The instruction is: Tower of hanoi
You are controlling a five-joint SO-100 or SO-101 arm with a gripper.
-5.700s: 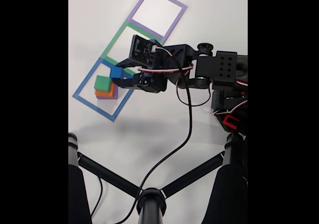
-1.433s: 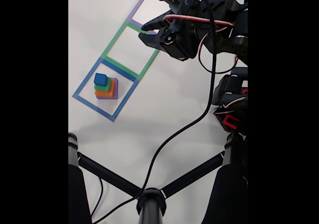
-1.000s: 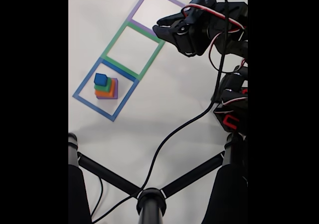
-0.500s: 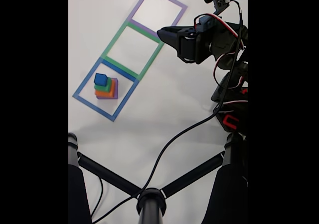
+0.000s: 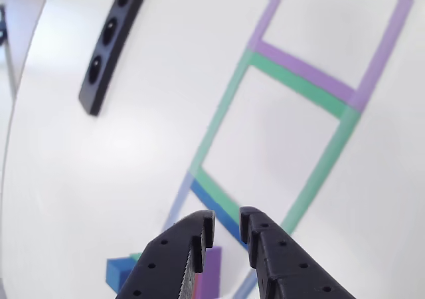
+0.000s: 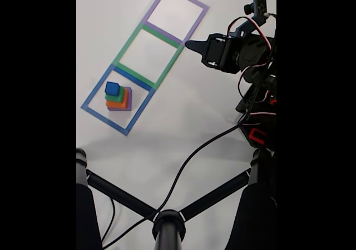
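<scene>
Here, no readable writing, claw (image 5: 226, 224) nearly closed and empty, blue cube (image 6: 112, 88) topping stacked blocks (image 6: 118, 100).

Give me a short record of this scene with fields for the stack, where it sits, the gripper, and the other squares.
stack: blue cube on green block, salmon-orange block, purple block at the bottom
location: inside the blue tape square
gripper: gripper nearly closed, holding nothing, raised to the right of the squares in the fixed view
other squares: green tape square and purple tape square
</scene>
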